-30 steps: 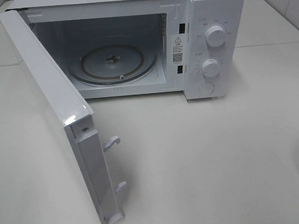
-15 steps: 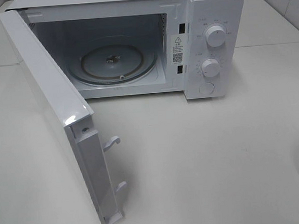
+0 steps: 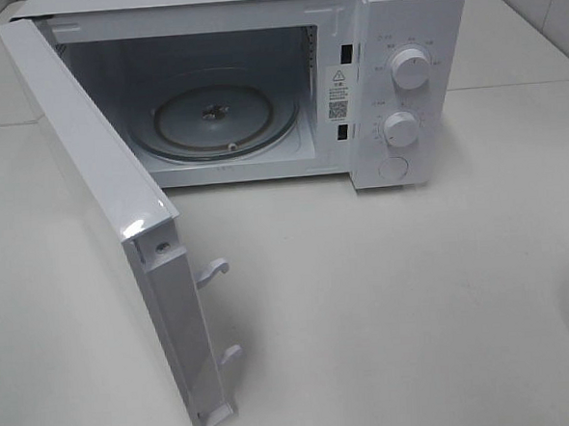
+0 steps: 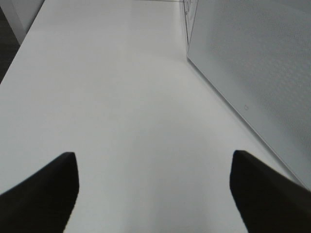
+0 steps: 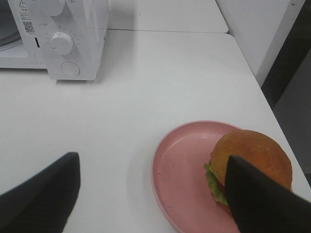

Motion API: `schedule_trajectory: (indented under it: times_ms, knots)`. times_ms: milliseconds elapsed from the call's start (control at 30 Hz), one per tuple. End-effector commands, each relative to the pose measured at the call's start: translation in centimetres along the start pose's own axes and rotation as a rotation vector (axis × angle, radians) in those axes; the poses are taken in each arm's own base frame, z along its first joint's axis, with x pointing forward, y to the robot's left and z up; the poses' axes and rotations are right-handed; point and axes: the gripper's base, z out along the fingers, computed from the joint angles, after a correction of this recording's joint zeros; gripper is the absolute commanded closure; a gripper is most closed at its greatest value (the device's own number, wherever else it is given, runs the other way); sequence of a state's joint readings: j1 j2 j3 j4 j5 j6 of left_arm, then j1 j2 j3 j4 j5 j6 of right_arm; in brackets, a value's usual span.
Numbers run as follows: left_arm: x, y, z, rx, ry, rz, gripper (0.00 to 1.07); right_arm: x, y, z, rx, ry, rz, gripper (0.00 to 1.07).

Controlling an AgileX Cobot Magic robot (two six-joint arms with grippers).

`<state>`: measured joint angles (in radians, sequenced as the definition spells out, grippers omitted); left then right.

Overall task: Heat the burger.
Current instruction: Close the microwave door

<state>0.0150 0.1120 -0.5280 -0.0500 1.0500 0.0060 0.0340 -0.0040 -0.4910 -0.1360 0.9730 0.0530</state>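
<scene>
Looking down from the high camera, the white microwave [image 3: 257, 79] sits at the back of the table [image 3: 386, 294] with its door [image 3: 111, 214] swung wide toward the front, glass turntable [image 3: 216, 121] bare inside. Neither arm shows up in that view at all, and the burger isn't in it either. You only catch the burger [image 5: 252, 160] from the right wrist camera: it's on the pink plate [image 5: 184, 170], off toward one side of it, with a dark finger covering part of the bun and the plate cut off at the frame edge. Right gripper [image 5: 153, 194] has its fingers spread apart, holding nothing, hovering near the plate. Left gripper [image 4: 153, 191] is also apart and empty over bare table, beside the door's outer face.
</scene>
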Motion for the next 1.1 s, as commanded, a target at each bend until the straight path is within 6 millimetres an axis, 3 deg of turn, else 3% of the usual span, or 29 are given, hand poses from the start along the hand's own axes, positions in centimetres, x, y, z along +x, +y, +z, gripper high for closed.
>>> schedule_trajectory:
  times_ms: [33,67,100,267,467,533,1100]
  knots:
    - [-1.4,0.1,0.2,-0.009,-0.055,-0.005,0.44,0.2,-0.1,-0.5,0.009,-0.045,0.003,0.33]
    - [-2.0,0.1,0.6,-0.011,-0.083,-0.005,0.53,0.2,-0.1,-0.5,0.009,-0.045,0.003,0.33]
    - [-2.0,0.1,0.6,-0.011,-0.083,-0.005,0.53,0.2,-0.1,-0.5,0.009,-0.045,0.003,0.33]
    - [-3.9,0.2,2.1,-0.018,-0.19,-0.003,0.79,0.2,-0.1,-0.5,0.009,-0.045,0.003,0.33]
    - [-4.6,0.3,4.3,-0.022,-0.217,-0.005,0.96,0.2,-0.1,-0.5,0.009,-0.045,0.002,0.33]
    - [-4.8,0.4,5.8,-0.025,-0.236,-0.007,1.07,0.2,-0.1,-0.5,0.009,-0.045,0.002,0.33]
    - [-4.7,1.0,13.2,-0.043,-0.512,0.008,1.07,0.2,-0.1,-0.5,0.009,-0.045,0.002,0.33]
